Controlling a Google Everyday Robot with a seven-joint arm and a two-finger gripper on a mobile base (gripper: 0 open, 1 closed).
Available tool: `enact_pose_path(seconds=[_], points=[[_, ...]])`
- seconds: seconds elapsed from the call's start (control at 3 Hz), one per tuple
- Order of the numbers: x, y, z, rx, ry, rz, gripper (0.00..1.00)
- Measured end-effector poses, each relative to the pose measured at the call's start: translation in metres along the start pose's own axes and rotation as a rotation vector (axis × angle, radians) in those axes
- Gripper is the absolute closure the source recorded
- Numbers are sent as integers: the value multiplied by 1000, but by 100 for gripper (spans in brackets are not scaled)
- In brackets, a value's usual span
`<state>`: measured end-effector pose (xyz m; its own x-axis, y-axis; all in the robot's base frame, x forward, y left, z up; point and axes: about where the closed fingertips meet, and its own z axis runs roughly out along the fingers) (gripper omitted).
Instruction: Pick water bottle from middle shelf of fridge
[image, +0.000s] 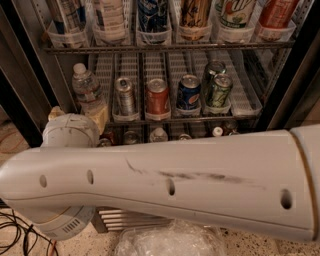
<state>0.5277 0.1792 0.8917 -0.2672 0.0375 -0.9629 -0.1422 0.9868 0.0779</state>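
The water bottle (86, 89), clear and ribbed with a white cap, stands at the left end of the middle shelf (240, 102) in the open fridge (30, 75). To its right stand short cans: silver (125, 95), red (158, 97), blue (188, 92) and two green (216, 86). My big white arm (175, 180) crosses the whole lower view. Its round wrist (70, 132) sits just below the bottle. The gripper (97, 119) shows only as tan parts at the shelf's front edge, under the bottle.
The rack above holds tall cans in clear cups (152, 22). The rack below (160, 134) holds small cans and bottles, mostly hidden by my arm. Black door frames (295, 85) flank the opening. Cables (15, 235) and a plastic bag (170, 242) lie on the floor.
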Motion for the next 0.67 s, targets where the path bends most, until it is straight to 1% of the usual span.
enact_pose_path(seconds=[0.67], points=[[7, 2, 1, -1, -3, 28, 26]])
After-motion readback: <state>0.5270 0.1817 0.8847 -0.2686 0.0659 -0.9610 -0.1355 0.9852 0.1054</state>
